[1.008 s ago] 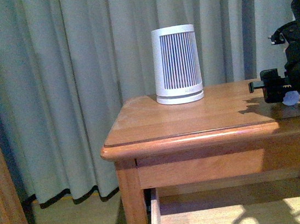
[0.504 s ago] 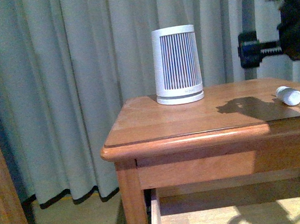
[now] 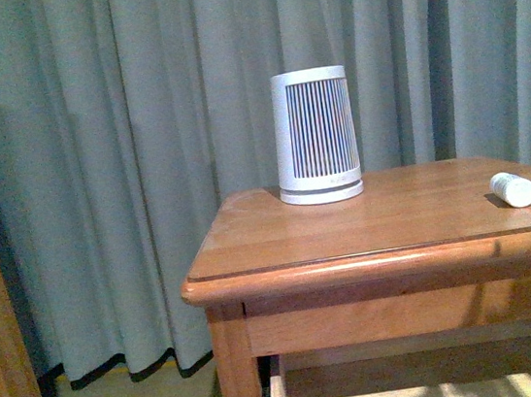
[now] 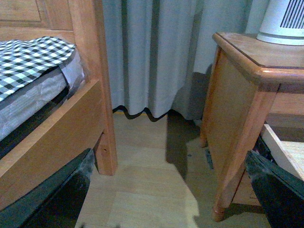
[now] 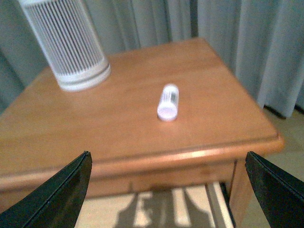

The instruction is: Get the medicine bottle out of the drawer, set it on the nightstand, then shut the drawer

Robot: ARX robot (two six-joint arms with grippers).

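The small white medicine bottle (image 3: 513,188) lies on its side on the nightstand (image 3: 282,245) top, near its right side; it also shows in the right wrist view (image 5: 168,101). The upper drawer (image 3: 418,389) stands pulled open below the top, its inside lit and showing shadows; it shows in the right wrist view (image 5: 156,209). My right gripper (image 5: 168,190) is open and empty, back from the nightstand's front edge, above the open drawer. My left gripper (image 4: 171,190) is open and empty, low over the floor beside the nightstand (image 4: 237,109). Neither arm shows in the front view.
A large white tapered device with vertical slats (image 3: 314,136) stands at the back of the nightstand top. Grey curtains (image 3: 119,130) hang behind. A wooden bed frame with a checked cover (image 4: 28,57) and post (image 4: 102,85) stands across a strip of floor (image 4: 142,190) from the nightstand.
My right gripper let go of the bottle, rose and drew back out of the front view. The bottle now lies on the nightstand top.
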